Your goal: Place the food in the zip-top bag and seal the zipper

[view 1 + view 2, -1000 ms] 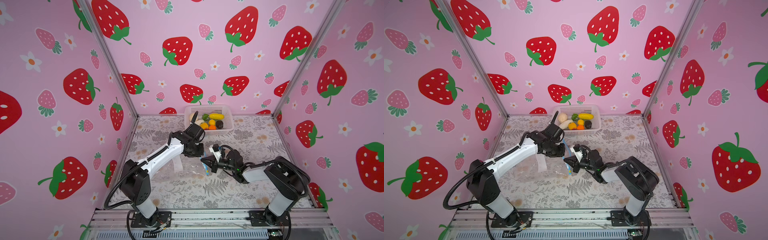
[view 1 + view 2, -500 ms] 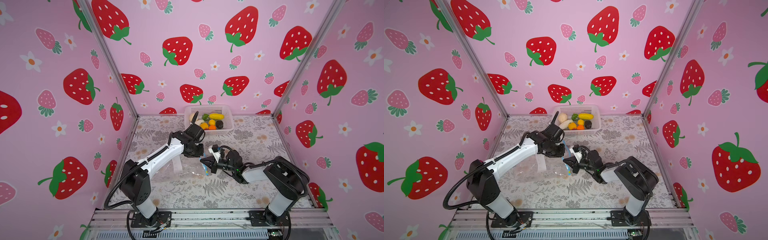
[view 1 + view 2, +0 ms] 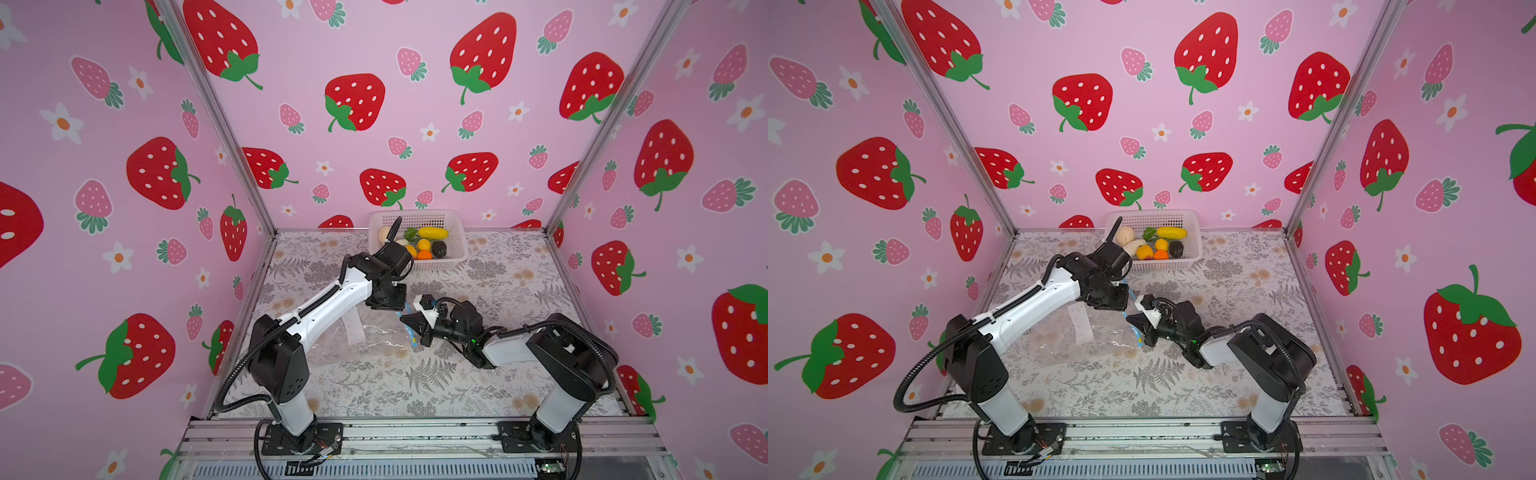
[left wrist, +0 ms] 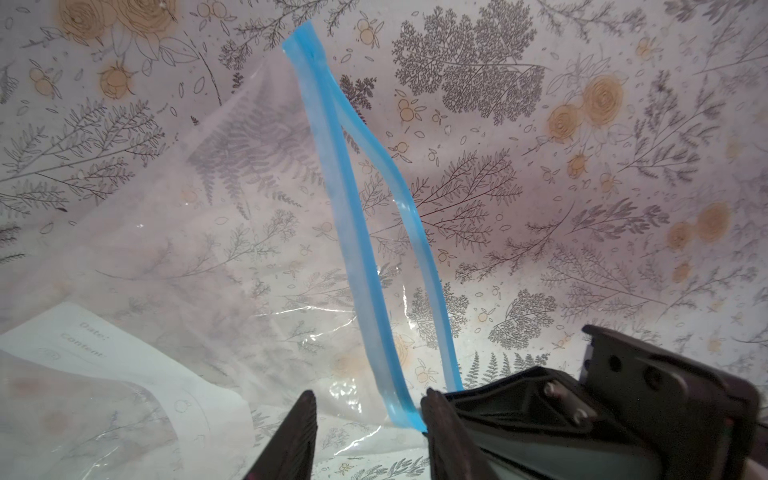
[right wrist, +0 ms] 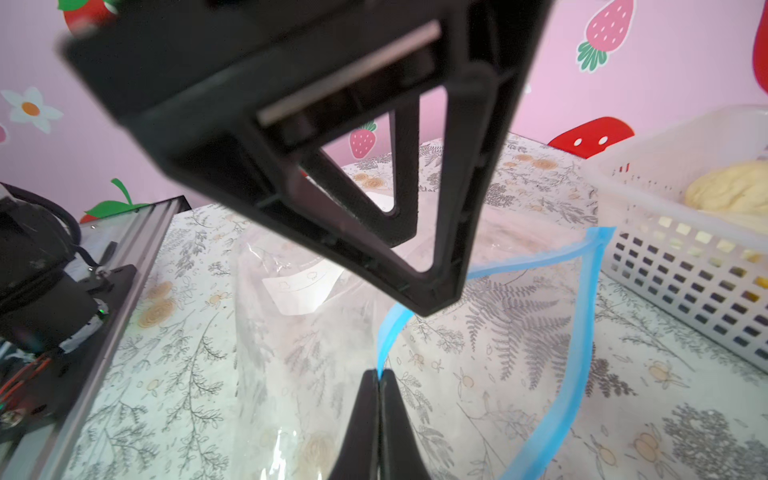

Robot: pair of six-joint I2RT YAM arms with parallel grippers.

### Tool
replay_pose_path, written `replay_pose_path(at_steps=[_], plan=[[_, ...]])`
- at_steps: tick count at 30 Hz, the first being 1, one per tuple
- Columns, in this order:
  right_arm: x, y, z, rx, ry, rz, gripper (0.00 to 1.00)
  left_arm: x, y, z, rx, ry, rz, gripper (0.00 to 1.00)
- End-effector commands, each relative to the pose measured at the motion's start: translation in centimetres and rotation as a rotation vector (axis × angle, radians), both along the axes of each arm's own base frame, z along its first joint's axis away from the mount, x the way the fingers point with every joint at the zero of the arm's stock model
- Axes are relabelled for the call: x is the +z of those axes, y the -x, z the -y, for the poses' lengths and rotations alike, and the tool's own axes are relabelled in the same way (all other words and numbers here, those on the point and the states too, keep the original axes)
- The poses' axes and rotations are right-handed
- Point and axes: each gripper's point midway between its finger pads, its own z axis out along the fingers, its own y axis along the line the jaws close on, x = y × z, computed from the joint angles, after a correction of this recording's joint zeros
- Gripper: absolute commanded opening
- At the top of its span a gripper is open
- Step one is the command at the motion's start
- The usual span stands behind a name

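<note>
Bench: floral cover, both arms reaching to mid-bench.

Zip-top bag: lies flat at mid-bench, a little toward the left edge, mouth facing the right edge. I see nothing in it.

Basket: against the far edge, near its middle. All the food I can see is in it.

Right claw: closed, pinching one lip of the zipper and lifting it off the bench.

Left claw: jaws apart, gripping nothing, poised over the mouth right beside that pinch.

Zipper: the two blue lips are parted along most of the mouth and joined at the far end.

Step in hand, as I judge it: opening the mouth wide enough to load.

Notes for doing it well:
- Hold the right pinch steady and raised, so the mouth gapes.
- Close the left claw on the free lip only, on the blue band and not on the slick film.
- Spread gently; the bag is light and will likely drag.
</note>
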Motion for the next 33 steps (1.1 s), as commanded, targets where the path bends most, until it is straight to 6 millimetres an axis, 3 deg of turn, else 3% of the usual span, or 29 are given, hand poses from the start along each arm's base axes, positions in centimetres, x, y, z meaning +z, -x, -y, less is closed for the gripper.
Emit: replay_pose_path(at_steps=[1,9,15,26,33], plan=[[1.3,-0.3,-0.5,-0.027,0.001,0.159,0.00,0.8,0.2,-0.5,-0.004,-0.057,0.002,0.48],[1.3,0.7,-0.4,-0.062,0.034,0.331,0.00,1.4,-0.1,-0.5,0.007,-0.084,0.013,0.51],[0.7,0.6,-0.4,-0.095,0.084,0.407,0.00,2.1,-0.5,-1.8,-0.002,-0.180,0.059,0.54],[1.2,0.7,-0.1,-0.141,0.065,0.467,0.00,2.3,-1.1,-1.1,-0.071,-0.344,0.112,0.67],[1.2,0.9,-0.3,-0.136,0.059,0.464,0.00,1.1,-1.4,-0.5,-0.075,-0.381,0.091,0.65]])
